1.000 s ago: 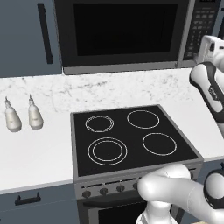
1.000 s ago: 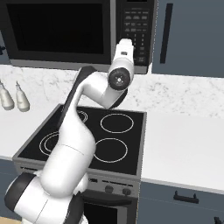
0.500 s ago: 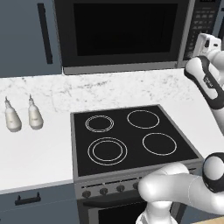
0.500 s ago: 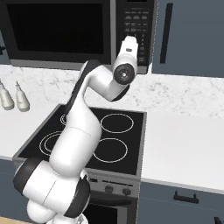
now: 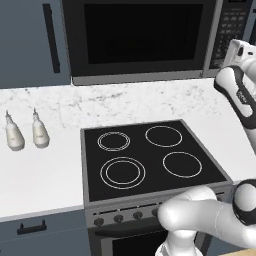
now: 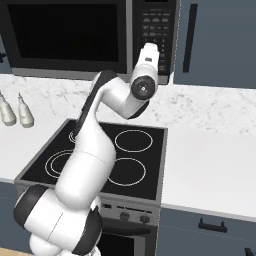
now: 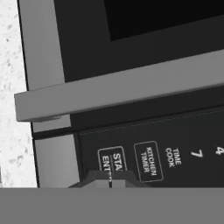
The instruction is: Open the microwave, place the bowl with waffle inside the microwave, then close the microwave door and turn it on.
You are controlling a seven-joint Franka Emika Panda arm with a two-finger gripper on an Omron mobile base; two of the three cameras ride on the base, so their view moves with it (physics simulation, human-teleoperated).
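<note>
Marble counter (image 5: 55,170): white with grey veins, running left and right of the stove and back to the wall.
Bottles (image 5: 14,135): two small pale ones stand side by side on the counter at far left, close together, well apart from the stove.
Cabinet (image 5: 30,40): grey-blue, upper left, with a dark vertical handle (image 5: 50,37) near its right edge.
Microwave (image 5: 150,40): black with a steel-grey strip along the bottom, mounted above the counter behind the stove.
Microwave door (image 5: 142,32): shut, dark glass, nothing to be made out behind it; in the hand view a grey bar handle (image 7: 122,85) crosses the frame.
Stove (image 5: 150,160): black glass top with four white ring burners, all bare; a row of knobs (image 5: 117,217) along the front edge.
Keypad (image 6: 152,27): column of buttons on the right side of the microwave; up close the hand view reads "START/ENTER" (image 7: 113,164), "KITCHEN TIMER" (image 7: 148,161), "TIME COOK" and digits.
Arm (image 6: 107,107): white, rising over the stove and bending up toward the keypad.
Gripper (image 7: 110,180): fingers pressed together with no gap between them and nothing held, tips right at the bottom of the start button; whether they touch it cannot be told.
Bowl: cannot be told where it is behind the dark glass.
</note>
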